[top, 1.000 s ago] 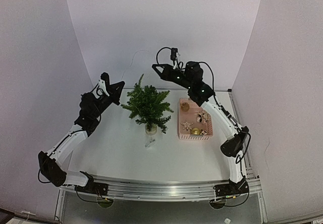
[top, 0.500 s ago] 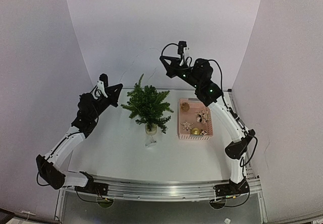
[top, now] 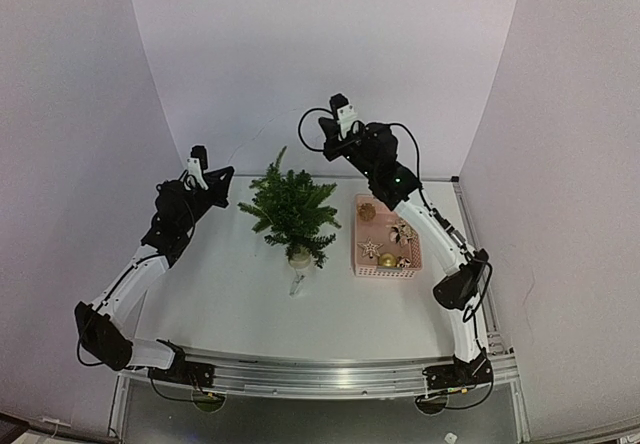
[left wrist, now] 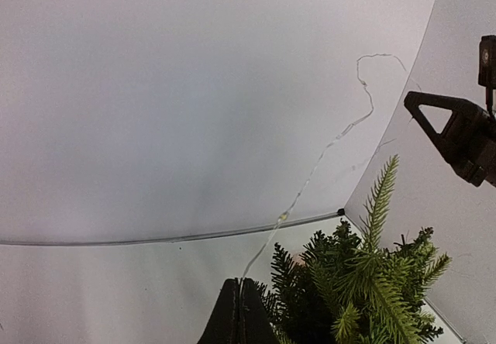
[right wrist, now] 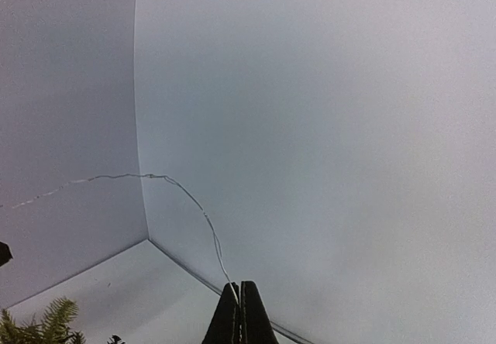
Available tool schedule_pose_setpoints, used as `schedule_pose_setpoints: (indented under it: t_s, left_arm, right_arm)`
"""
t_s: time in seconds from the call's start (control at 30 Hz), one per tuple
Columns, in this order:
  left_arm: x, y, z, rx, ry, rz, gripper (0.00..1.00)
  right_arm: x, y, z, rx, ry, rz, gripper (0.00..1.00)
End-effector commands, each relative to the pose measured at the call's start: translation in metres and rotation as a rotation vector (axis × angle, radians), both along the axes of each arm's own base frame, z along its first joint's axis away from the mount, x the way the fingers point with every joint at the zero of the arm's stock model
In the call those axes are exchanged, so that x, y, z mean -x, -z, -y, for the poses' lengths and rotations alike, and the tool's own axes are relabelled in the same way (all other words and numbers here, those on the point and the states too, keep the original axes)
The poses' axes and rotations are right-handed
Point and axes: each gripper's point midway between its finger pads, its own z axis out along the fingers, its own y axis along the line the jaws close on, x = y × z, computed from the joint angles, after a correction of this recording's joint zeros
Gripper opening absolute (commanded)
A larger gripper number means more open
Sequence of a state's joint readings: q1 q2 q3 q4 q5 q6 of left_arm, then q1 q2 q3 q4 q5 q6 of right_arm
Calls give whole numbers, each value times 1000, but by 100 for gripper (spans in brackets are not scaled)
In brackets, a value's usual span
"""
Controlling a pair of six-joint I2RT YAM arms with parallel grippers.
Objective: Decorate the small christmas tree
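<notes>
The small christmas tree (top: 292, 209), dark green in a pale pot (top: 299, 257), stands mid-table. A thin wire light string (left wrist: 325, 146) runs through the air above and behind it, from one gripper to the other. My left gripper (top: 221, 175) is raised just left of the tree, shut on one end of the wire (left wrist: 240, 283). My right gripper (top: 328, 147) hangs high behind and right of the treetop. It is shut on the other end of the wire string (right wrist: 208, 224). In the left wrist view, the right gripper (left wrist: 453, 131) shows as a black wedge at the right edge.
A pink basket (top: 385, 272) right of the tree holds a gold ball (top: 387, 260), a star (top: 370, 249) and other ornaments. A small clear item (top: 297, 284) lies on the table in front of the pot. White walls close in the back and both sides.
The right gripper rose and swung right, then came back down and left towards the treetop, still shut on the wire. The left gripper lifted slightly and drifted left.
</notes>
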State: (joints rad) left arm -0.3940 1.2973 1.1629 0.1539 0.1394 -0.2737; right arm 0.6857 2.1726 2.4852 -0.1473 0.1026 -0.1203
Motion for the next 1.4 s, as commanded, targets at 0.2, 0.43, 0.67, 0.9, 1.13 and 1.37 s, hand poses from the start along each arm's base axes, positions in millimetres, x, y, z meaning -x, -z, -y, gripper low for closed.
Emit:
schedule_pose_setpoints:
  t_s: [0.2,0.43,0.67,0.9,1.13,1.37]
  left_arm:
    - [-5,-5,14,43,79,-15,0]
    - [-20,12,21,65,81,-71,0]
    - [-27,28,29,57,107,-104,0]
    - [-36,40,34,58,110,-131,0]
    - [-41,57,40,55,132,-171,0]
    - [-43,67,48,53,174,-182,0]
  right_arm:
    - [14,-60,7,-47,-4,188,0]
    - [-14,-12,14,61,88,124,0]
    - [-52,53,38,66,101,-77,0]
    - [-70,104,79,31,130,-303,0]
    - [-44,161,102,95,132,-520,0]
    - [-10,168,113,76,89,-638,0]
